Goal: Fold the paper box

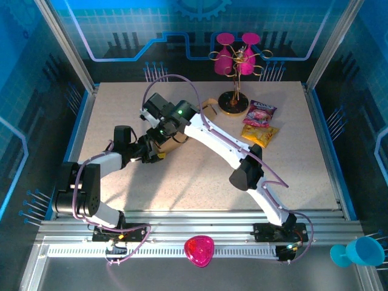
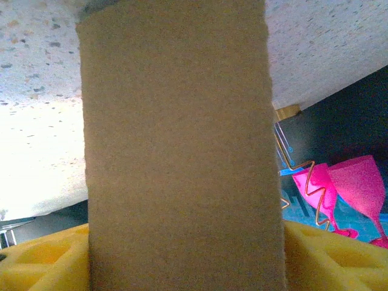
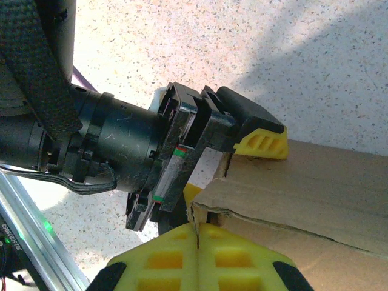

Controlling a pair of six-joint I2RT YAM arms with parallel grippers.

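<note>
Right wrist view: left gripper (image 3: pixel 225 168) clamps the plain paper box (image 3: pixel 315 188), right gripper (image 3: pixel 198 235) closed beside it. Lettering on the snack bags (image 1: pixel 259 113) unreadable

Bright overhead light, blown-out glare on the table (image 2: pixel 24 151), soft shadows, close paper box (image 2: pixel 176 151) blurred

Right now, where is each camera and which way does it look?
Top: above, behind the arms, looking down at the table; left arm and right arm show.
Left wrist: on the left arm, facing the paper box; its yellow fingers show.
Right wrist: on the right arm, facing the left claw; its shut right claw shows.
Both wrist views share the paper box.
</note>
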